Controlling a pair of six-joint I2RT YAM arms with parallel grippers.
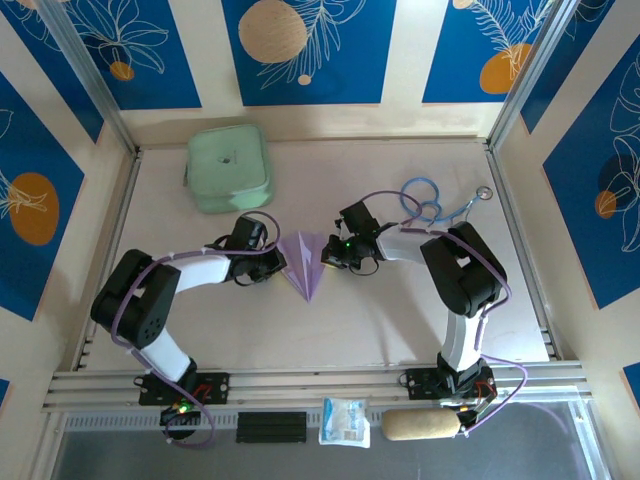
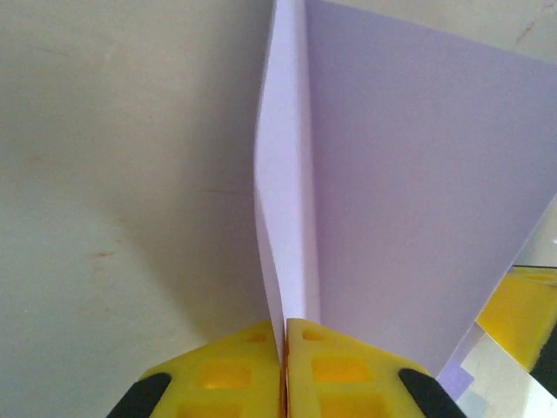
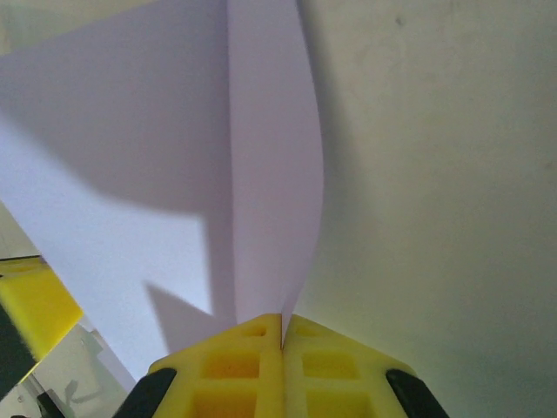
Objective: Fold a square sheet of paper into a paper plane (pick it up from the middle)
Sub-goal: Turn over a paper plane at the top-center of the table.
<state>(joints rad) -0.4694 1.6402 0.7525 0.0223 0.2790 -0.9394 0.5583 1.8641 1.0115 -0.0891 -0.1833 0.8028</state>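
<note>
1. The left fingers are pressed together and clamped on a thin raised fold of the paper plane. The lilac edge runs straight down into the seam between the two yellow pads.
2. The right fingers are closed tight in the same way. They pinch a raised fold of the paper plane that slips into the seam between their pads.
3. In the top view, the left fingers and the right fingers face each other. The paper plane lies between them, and each pair touches one side of it.
4. The plane is a narrow pointed dart with a centre crease. Its tip points back toward the arm bases and its wide end points away from them.
5. I cannot tell whether its underside rests on the surface or hangs just above it.
6. In the left wrist view, a yellow pad of the other arm shows low to the right, just past the plane's far edge. In the right wrist view, the matching pad shows low to the left.
7. Bare pale surface spreads out on the outer side of each pair of fingers.
8. A mint-green pouch lies well beyond the left fingers toward the far left corner, apart from the plane.
9. A looped blue cable lies beyond the right fingers and off to their right.
10. Far behind both pairs of fingers, at the near edge past the arm bases, sit a small white-and-blue packet and a tan roll.
</note>
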